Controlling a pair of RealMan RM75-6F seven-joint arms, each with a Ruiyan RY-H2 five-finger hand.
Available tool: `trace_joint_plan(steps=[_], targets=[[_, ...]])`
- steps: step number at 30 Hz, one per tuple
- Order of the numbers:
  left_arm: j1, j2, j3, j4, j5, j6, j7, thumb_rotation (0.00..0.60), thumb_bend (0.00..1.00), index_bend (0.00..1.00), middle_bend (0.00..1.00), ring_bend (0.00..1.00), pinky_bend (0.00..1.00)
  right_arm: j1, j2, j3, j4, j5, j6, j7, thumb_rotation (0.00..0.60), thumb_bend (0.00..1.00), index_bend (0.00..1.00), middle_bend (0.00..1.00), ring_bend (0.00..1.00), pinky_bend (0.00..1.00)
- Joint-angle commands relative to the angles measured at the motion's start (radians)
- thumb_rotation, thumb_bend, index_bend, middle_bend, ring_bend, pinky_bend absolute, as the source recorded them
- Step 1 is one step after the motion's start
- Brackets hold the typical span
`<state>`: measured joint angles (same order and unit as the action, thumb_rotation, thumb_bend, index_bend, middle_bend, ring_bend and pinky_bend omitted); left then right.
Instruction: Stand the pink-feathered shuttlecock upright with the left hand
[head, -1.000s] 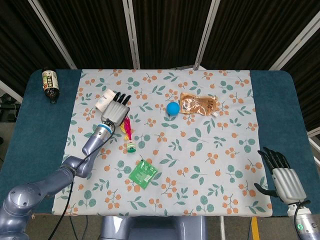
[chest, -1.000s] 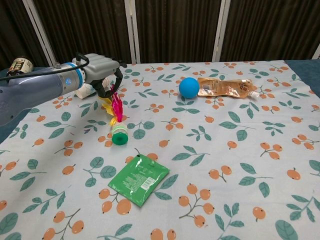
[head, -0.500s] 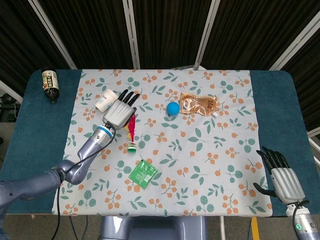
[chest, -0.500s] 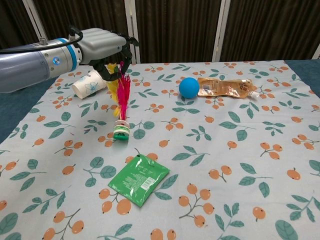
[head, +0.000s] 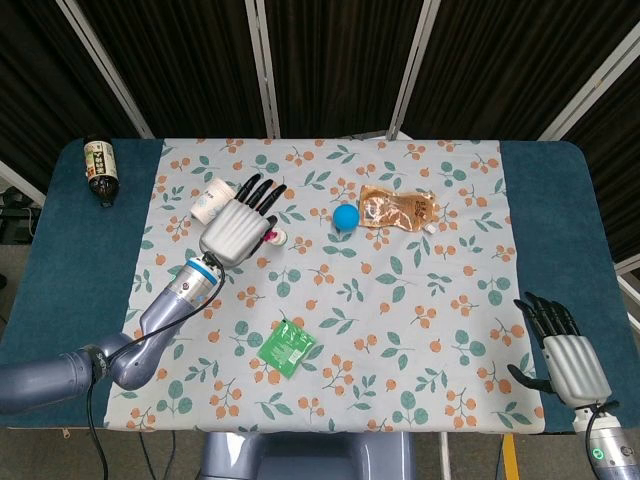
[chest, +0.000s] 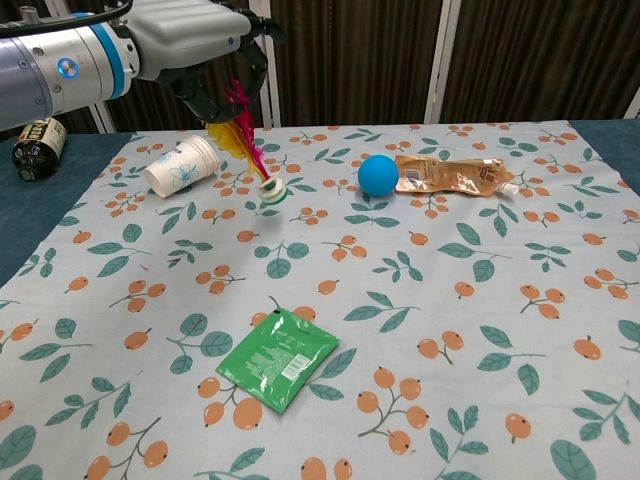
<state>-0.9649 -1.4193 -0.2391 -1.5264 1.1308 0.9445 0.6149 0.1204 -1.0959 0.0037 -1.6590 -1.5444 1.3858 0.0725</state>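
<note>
Floral cloth (chest: 420, 330) w/ green packet (chest: 278, 358) nearest; further back the left hand (chest: 200, 45) pinches the pink-feathered shuttlecock (chest: 250, 150) by its feathers, base hanging tilted, seemingly off the cloth just beside the paper cup (chest: 182, 166). Risk, imo: only feathers are gripped, so it may slip, or land base-askew and topple vs the cup. Right hand (head: 565, 355) lies idle at the near edge, fingers apart, holding nothing.

My desk (head: 560, 230), topped in dark teal, carries a pale cloth printed with orange berries and green leaves (head: 400, 300). On the cloth lie a white paper cup tipped on its side (chest: 180, 166), a round blue ball (chest: 377, 175), a brown foil pouch with a white cap (chest: 448, 174) just beside the ball, and a flat green sachet (chest: 278, 358) near my front edge. A dark glass bottle (head: 100, 171) lies on the bare teal at my far left.
</note>
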Motion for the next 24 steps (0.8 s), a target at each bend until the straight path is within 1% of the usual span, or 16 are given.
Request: trace_joint_plan(steps=[1,13,20,24], targets=[[0.004,0.021,0.009,-0.044,0.013,0.021,0.02,0.6,0.53,0.61,0.06,0.0,0.0,-0.001,0.0,0.001,0.0,0.002,0.001,-0.001,0.6,0.12,0.09,0.0,0.0,0.0],[0.019,0.051,0.043,-0.13,0.011,0.05,0.055,0.6,0.53,0.61,0.06,0.0,0.0,-0.003,0.001,0.002,0.0,0.003,0.004,-0.001,0.6,0.12,0.09,0.0,0.0,0.0],[0.046,0.059,0.083,-0.181,0.03,0.071,0.057,0.6,0.53,0.61,0.06,0.0,0.0,-0.005,0.001,0.001,0.001,0.0,0.008,-0.006,0.6,0.12,0.09,0.0,0.0,0.0],[0.056,0.067,0.097,-0.2,0.043,0.077,0.056,0.6,0.53,0.6,0.06,0.0,0.0,-0.006,0.0,0.001,0.001,-0.001,0.01,-0.008,0.6,0.12,0.09,0.0,0.0,0.0]])
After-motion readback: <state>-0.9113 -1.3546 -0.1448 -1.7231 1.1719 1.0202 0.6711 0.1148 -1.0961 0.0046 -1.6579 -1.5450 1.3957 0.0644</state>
